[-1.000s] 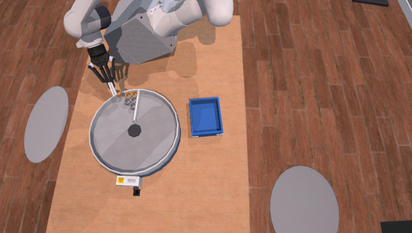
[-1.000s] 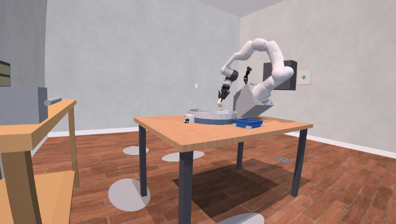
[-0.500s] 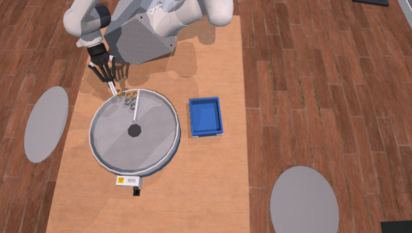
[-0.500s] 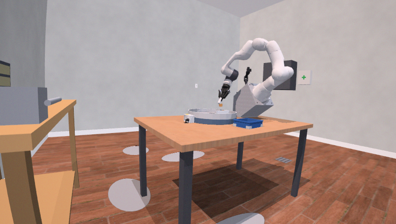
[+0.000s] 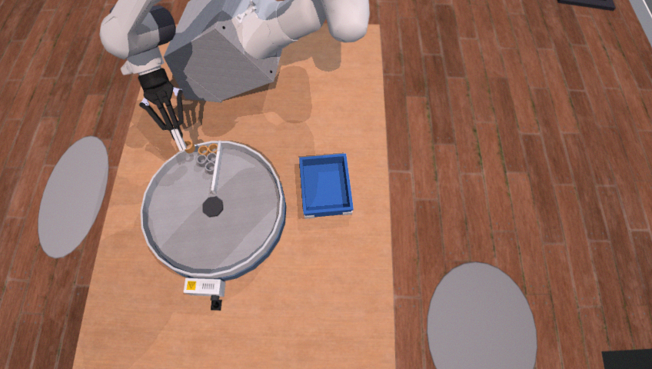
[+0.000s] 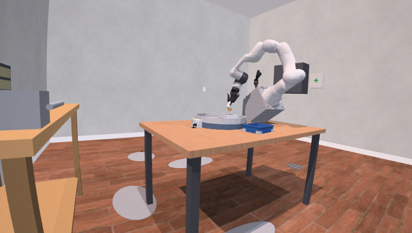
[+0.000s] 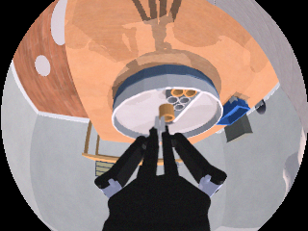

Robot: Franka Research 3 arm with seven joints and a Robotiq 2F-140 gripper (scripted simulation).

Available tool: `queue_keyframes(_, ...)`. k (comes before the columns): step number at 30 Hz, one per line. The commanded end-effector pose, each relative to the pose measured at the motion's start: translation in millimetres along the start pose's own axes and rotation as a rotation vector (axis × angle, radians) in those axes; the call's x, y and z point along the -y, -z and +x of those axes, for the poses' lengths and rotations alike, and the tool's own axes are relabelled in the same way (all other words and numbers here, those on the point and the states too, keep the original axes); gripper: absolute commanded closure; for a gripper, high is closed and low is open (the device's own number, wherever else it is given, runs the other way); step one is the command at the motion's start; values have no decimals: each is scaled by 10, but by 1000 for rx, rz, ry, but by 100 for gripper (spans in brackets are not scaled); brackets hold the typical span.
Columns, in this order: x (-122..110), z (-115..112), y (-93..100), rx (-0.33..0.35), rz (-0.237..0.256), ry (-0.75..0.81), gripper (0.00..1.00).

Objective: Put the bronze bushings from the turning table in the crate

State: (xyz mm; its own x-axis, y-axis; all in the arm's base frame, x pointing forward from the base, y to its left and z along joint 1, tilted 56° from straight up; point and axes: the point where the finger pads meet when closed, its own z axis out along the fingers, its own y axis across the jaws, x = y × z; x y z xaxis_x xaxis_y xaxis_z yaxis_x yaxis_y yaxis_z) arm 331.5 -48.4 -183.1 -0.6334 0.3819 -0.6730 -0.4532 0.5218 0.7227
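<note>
Label check: yellow warning triangle on white box, fine print unreadable. Gripper nearly closed, pinching one bronze bushing above turntable. Two bronze rings and three steel rings sit below its tips. Blue crate well apart from gripper.

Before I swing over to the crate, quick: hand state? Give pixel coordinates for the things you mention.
Hand (image 5: 181,148) (image 6: 228,107) (image 7: 160,121): closed, pinching one bronze bushing (image 5: 188,146) (image 6: 230,109) (image 7: 166,113) at its fingertips.
</note>
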Motion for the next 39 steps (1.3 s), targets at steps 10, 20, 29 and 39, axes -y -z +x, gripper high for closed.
queue_keyframes(10, -15, 6, 7, -2, -3, -6, 100)
queue_keyframes(20, -176, -73, -63, -3, -15, 8, 100)
queue_keyframes(29, -605, -277, -245, -4, -47, 45, 100)
queue_keyframes(39, -1538, -785, -653, -2, -114, 126, 100)
